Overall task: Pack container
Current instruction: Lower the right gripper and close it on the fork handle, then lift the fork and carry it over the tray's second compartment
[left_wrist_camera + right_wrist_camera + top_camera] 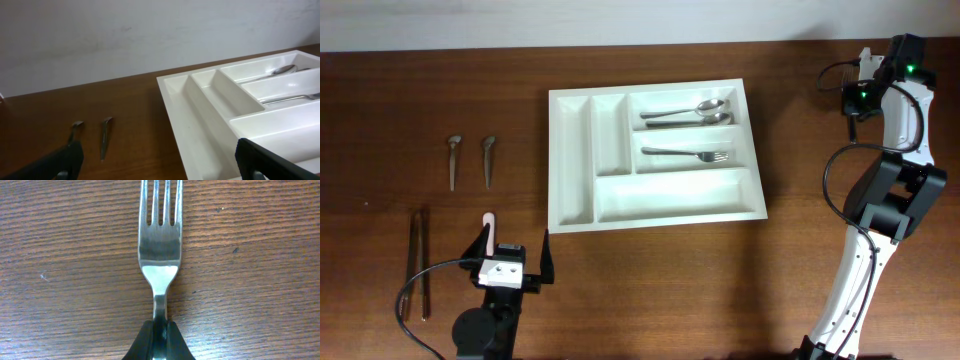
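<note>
No legible txt, brand, no. or sign in any view. The container [670, 195] is plain white w/ no label; the fork [159, 245] shows no readable stamp on the part in view.

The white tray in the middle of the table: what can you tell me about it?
The tray is white, looks like plastic, rectangular with sloped rims, and lies flat on the wooden table, slightly askew. It has five compartments: two narrow upright ones on the left, both empty, and three long ones. The top holds two spoons, the middle a fork, the bottom nothing.
</note>
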`<state>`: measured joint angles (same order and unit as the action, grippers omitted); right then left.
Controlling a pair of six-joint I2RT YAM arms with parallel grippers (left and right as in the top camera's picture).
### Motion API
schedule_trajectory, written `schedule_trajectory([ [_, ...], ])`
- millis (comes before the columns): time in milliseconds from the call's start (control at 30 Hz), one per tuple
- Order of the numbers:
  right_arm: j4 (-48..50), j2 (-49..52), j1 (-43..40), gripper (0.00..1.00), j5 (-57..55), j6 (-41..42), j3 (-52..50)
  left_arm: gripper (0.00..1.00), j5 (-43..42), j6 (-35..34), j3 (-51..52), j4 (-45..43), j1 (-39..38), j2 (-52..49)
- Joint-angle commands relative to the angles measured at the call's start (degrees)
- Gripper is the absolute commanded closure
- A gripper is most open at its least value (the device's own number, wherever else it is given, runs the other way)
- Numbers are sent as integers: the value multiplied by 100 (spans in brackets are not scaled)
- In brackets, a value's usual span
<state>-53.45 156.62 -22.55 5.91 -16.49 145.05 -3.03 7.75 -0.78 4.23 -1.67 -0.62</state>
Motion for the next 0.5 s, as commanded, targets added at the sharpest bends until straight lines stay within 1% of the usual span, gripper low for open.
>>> schedule_trajectory([
  [0,-26,223,0,96,-17,330,-33,1,-22,72,31,11,35,28],
  [133,-31,140,4,96,-15,1001,157,1,-24,72,31,11,35,28],
  [300,-188,-164,4,96,-15,2041,702,1,-24,72,31,11,35,28],
  [467,-605,-551,4,96,-57,2603,1399,1,-24,72,31,11,35,28],
])
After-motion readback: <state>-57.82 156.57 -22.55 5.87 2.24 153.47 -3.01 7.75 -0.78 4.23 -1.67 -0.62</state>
